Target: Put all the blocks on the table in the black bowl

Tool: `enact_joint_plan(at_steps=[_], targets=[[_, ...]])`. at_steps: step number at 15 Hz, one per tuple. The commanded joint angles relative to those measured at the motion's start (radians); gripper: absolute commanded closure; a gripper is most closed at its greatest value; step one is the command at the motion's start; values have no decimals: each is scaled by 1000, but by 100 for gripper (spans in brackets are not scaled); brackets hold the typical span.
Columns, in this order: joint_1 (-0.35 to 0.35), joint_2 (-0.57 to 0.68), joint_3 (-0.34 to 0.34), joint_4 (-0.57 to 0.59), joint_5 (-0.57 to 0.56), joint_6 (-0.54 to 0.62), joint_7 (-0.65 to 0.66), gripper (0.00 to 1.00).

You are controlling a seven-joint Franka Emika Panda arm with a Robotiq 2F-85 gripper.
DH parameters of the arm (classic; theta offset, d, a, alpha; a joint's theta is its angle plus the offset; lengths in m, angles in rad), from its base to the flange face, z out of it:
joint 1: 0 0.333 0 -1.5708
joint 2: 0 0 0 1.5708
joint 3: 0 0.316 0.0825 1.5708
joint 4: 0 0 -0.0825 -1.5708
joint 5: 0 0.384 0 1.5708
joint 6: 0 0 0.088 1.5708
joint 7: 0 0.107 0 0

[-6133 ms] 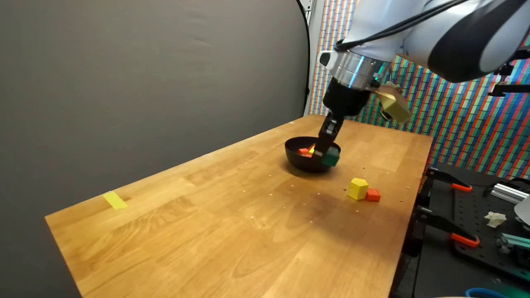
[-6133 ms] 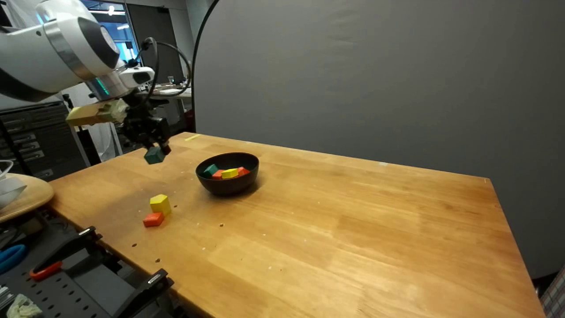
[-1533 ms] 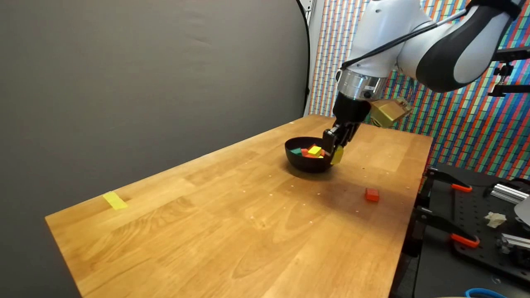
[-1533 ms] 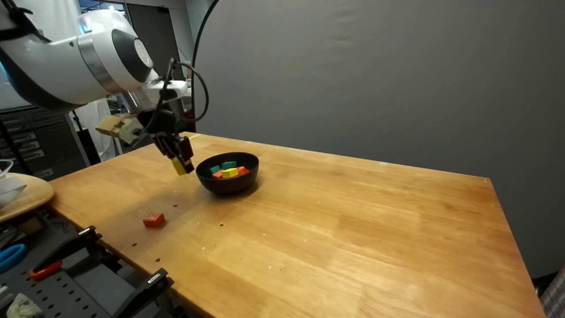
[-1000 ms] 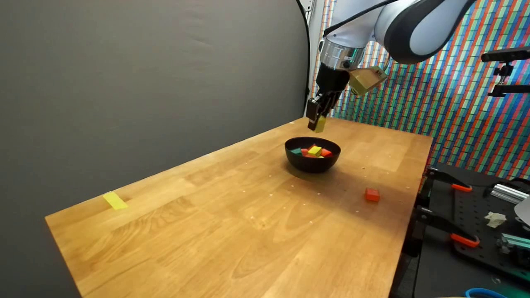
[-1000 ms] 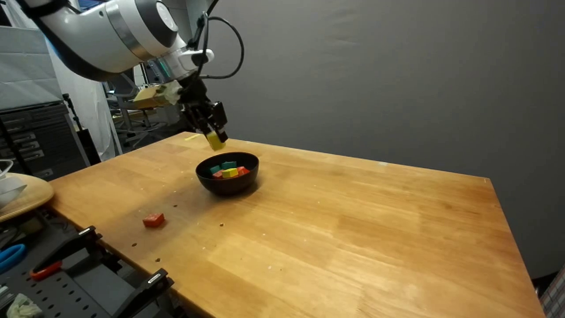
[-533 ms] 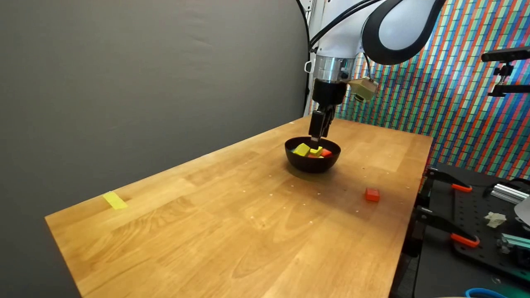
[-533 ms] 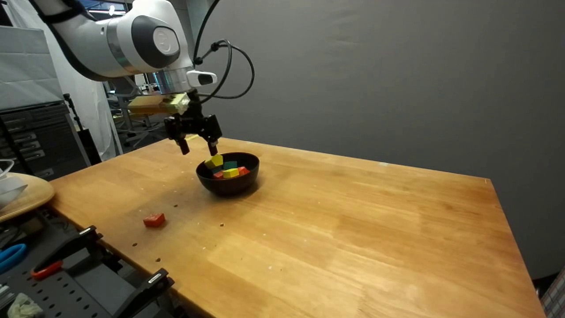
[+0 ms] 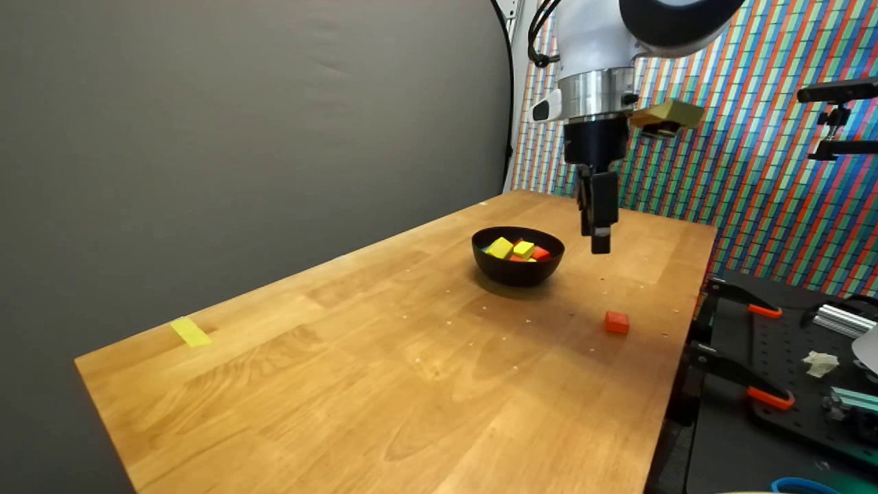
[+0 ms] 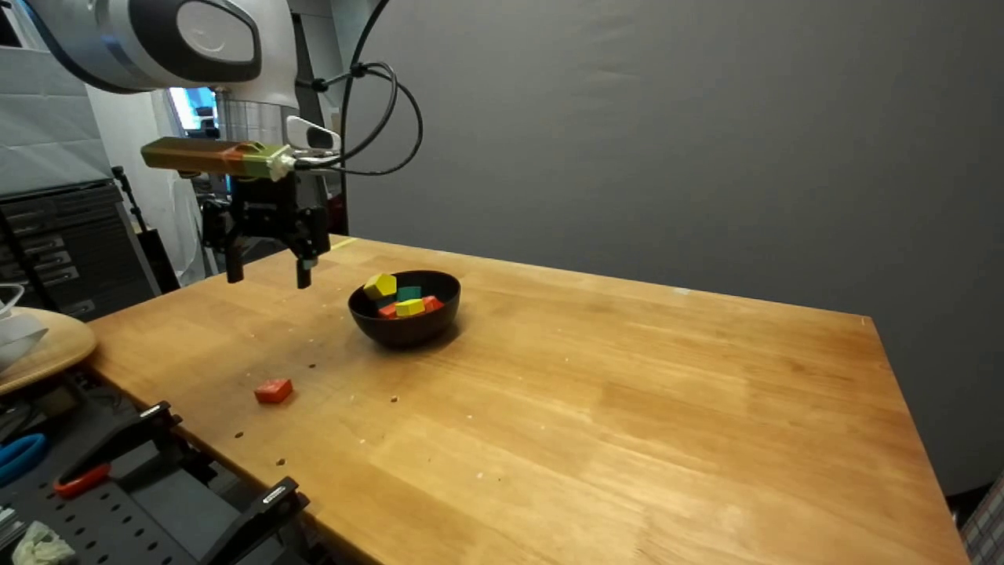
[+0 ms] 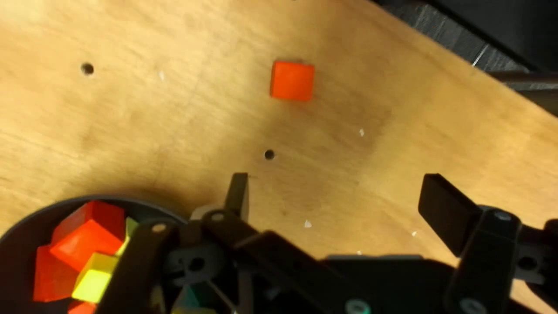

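A lone red-orange block (image 9: pixel 617 322) lies on the wood table (image 10: pixel 627 408), near its edge; it is also the red-orange block (image 11: pixel 293 81) ahead of the fingers in the wrist view. The black bowl (image 10: pixel 404 333) holds several blocks: a bigger yellow block (image 10: pixel 380 286) high against the rim, a smaller yellow block (image 9: pixel 523 250), green ones and red-orange ones. My gripper (image 10: pixel 269 279) hangs above the table between bowl and lone block, pointing down. Its fingers (image 11: pixel 449 213) stand wide apart with only bare wood showing between them. In the wrist view the left finger covers part of the bowl.
A strip of yellow tape (image 9: pixel 191 332) sticks to the table's far corner. Beyond the edge near the lone block are black clamps with orange grips (image 9: pixel 769 398) on a dark side surface. A round wooden board (image 10: pixel 47 349) juts near that same edge.
The bigger yellow block was carried over the bowl and released into it as the jaws opened. Since then my gripper has risen and moved away from the bowl, toward the lone block's side.
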Motion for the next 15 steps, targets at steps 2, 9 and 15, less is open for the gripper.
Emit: enact_joint_plan(at_steps=[2,9,15], targets=[[197,-53,-204,-16,-5,-54,11,0],[333,-19,-327,-124,55,92,27,0],[346,146,-358,-121,-176,307,433,0]])
